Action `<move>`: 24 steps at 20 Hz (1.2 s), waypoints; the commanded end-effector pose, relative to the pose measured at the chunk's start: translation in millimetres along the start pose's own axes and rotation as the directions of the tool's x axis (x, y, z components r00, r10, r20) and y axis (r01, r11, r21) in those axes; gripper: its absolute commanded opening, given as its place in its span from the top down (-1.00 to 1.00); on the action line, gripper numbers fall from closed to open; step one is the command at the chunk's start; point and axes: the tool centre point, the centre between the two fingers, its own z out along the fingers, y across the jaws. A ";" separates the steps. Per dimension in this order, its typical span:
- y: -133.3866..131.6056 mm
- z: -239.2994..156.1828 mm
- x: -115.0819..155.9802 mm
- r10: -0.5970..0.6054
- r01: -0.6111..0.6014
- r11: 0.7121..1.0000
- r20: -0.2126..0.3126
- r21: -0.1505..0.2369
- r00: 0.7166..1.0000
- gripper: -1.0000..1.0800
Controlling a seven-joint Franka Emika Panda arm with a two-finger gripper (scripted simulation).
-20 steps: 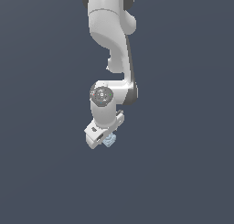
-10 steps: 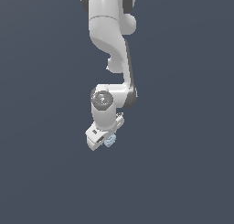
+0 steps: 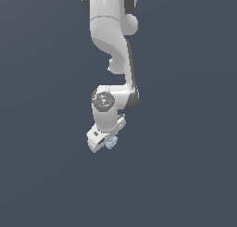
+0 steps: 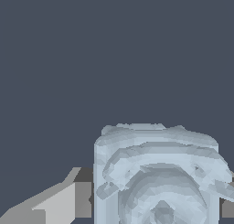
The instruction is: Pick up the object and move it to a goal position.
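The white Panda arm reaches down through the exterior view with its wrist bent, and the tiny pale blue-grey cube-like block [image 3: 111,143] sits right at the tip of the gripper [image 3: 105,144], peeking out on the exterior view's right of the white hand body. No counter edge or shadow shows against the flat dark background, so whether the block rests on a surface or hangs clear of one cannot be told.

In the wrist view the block [image 4: 157,175] fills the space between the fingers — its ringed face turned toward the camera, a pale finger [image 4: 57,202] touching or almost touching one side and a sliver of the other finger just at the opposite side. The fingers look closed to the block's width and appear to be clamped on it, though actual contact on the far side is too cropped to confirm.

The relation that matters: the block lies directly between the fingers, centred, not off to either side. No goal marker is visible in either view, so the direction of the carry cannot be judged.
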 end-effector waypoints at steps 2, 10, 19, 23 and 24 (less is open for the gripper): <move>2.1 -4.7 -0.3 0.000 0.000 1.000 0.000 0.000 1.000 1.00; 18.6 -43.6 -1.6 0.000 0.000 1.000 -0.001 0.000 1.000 1.00; 52.1 -120.0 -3.6 -0.001 0.001 1.000 -0.001 0.001 1.000 1.00; 67.0 -152.2 -3.9 -0.001 0.001 1.000 -0.001 0.001 1.000 1.00; 70.1 -158.7 -4.0 -0.001 0.001 1.000 -0.001 0.001 1.000 1.00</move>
